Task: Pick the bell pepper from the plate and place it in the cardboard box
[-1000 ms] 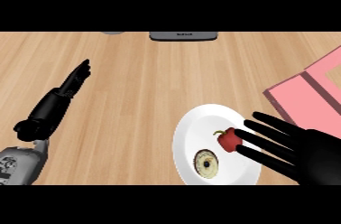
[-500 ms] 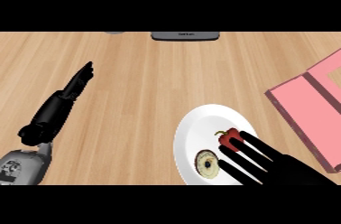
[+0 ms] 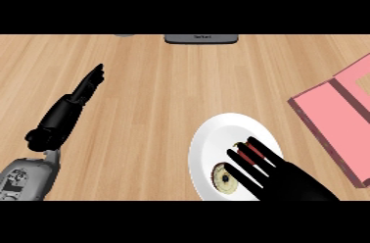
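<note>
Since the earlier frame, the right hand (image 3: 278, 176) has been brought further over the white plate (image 3: 209, 139), fingers spread and nothing yet held, the red bell pepper (image 3: 251, 154) showing between them. Before lifting toward the pink cardboard box (image 3: 339, 119) at right, the fingers should be closed fully round the pepper, clear of the round sliced item (image 3: 225, 178). The left hand (image 3: 72, 105) is kept open at left.

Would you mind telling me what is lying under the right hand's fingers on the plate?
Red strips of the bell pepper show between the right hand's straight fingers, on the white plate. Most of the pepper is covered. A round yellowish item lies beside it, partly hidden.
</note>
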`<action>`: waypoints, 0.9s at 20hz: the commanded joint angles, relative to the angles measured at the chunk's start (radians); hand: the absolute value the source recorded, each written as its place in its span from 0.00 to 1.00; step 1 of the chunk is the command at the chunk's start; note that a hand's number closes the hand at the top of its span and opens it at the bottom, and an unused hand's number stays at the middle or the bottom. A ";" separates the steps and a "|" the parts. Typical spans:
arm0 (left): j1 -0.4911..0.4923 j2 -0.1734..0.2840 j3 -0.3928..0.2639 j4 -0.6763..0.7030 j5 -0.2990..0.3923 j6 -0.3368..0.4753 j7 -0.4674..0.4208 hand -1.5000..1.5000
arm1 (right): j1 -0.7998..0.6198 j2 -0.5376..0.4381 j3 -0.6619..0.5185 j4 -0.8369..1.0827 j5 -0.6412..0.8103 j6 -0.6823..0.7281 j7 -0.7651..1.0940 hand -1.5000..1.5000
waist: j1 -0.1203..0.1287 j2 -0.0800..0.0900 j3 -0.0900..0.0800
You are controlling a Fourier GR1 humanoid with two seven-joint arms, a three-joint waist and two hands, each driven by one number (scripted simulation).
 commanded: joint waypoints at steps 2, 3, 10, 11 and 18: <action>-0.026 -0.039 0.002 -0.078 -0.023 0.003 0.109 0.50 | 0.012 -0.001 -0.054 0.082 0.036 -0.080 -0.074 0.00 | 0.001 0.000 0.001; -0.003 -0.011 0.042 0.020 -0.011 -0.053 -0.015 0.50 | 0.107 -0.008 0.008 -0.004 0.095 -0.080 -0.026 0.00 | -0.005 0.000 0.000; -0.006 -0.092 0.016 0.050 -0.099 -0.014 -0.054 0.50 | -0.001 0.104 -0.005 0.198 0.185 -0.120 -0.039 0.00 | -0.001 0.001 0.000; 0.020 -0.030 0.082 0.049 -0.050 -0.081 -0.084 0.50 | -0.020 0.055 -0.073 0.129 0.138 -0.047 -0.096 0.00 | 0.000 0.000 0.000; 0.028 -0.052 0.094 -0.096 -0.055 -0.094 0.073 0.50 | -0.060 0.164 -0.064 0.322 0.189 -0.135 -0.140 0.00 | 0.005 0.000 0.000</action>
